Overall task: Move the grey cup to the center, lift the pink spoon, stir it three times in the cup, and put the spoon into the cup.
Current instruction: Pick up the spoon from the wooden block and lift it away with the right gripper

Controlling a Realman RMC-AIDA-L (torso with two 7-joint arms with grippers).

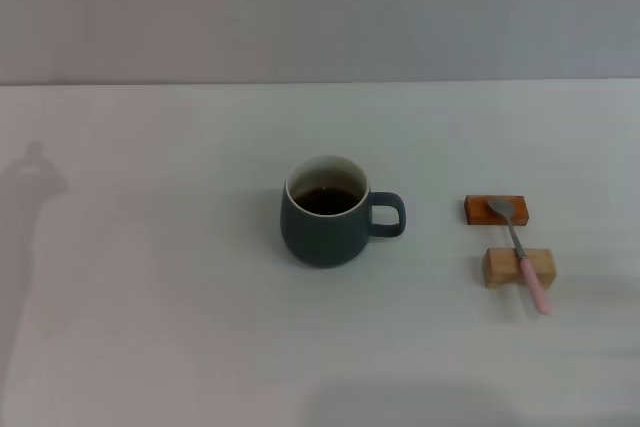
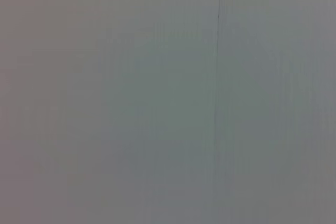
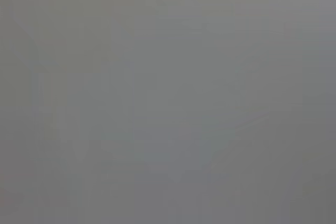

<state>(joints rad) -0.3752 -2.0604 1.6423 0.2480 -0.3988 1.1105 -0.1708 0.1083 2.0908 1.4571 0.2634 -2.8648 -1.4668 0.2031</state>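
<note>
- Grey cup upright on the white worktop, just about at frame centre in the head view; loop handle pointing toward the right of the frame; dark liquid visible inside the white interior.
- Pink spoon well apart from the cup, in the right-centre of the frame.
- Metal bowl of the spoon resting on the orange-brown flat block, neck bridging down across the light wooden block, pink handle end overhanging toward the lower right.
- Long axis of the spoon: near-vertical in the frame, slightly slanted, bowl at upper left, handle at lower right.
- Neither hand in view in the head picture; both wrist views filled with plain grey surface only. State of either hand: cannot tell, not shown.
- Judgement: cup already near the middle, so little or no shifting left to do there.
- Judgement: spoon on the right side of the frame, so right arm the nearer one for the lift.
- Judgement: raised handle over the wooden block the likely grasp point; approach from lower right, closing across the handle's width, then a carry leftward to the cup mouth.
</note>
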